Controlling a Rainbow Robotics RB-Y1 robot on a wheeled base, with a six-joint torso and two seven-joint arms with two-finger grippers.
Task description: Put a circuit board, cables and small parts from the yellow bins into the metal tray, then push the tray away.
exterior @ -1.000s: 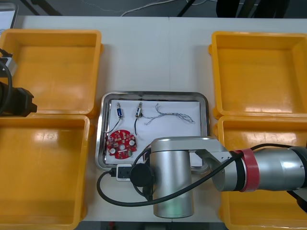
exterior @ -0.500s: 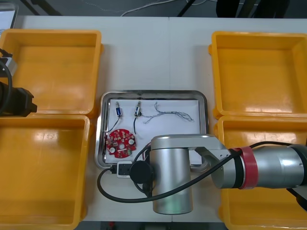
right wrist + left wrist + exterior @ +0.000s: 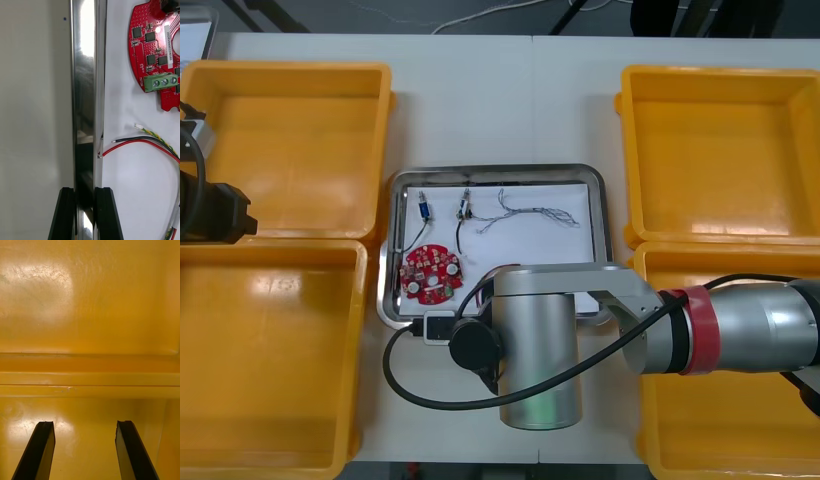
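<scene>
Tray (image 3: 500,170) sits on the desk (image 3: 500,100) between the yellow bins (image 3: 290,68), long axis running left to right. Right tool (image 3: 85,191) is clamped on its near rim, one finger each side of the wall. Red circuit board (image 3: 430,275) lies in its near-left corner, cables (image 3: 530,215) along the far side. Left tool (image 3: 85,425) hangs over the left bins, fingers apart.

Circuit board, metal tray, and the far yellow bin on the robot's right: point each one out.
circuit board (image 3: 430,275), front view, middle of the red disc.
metal tray (image 3: 84,75), right wrist view, shiny rim.
far right yellow bin (image 3: 720,150), front view, bare floor.
</scene>
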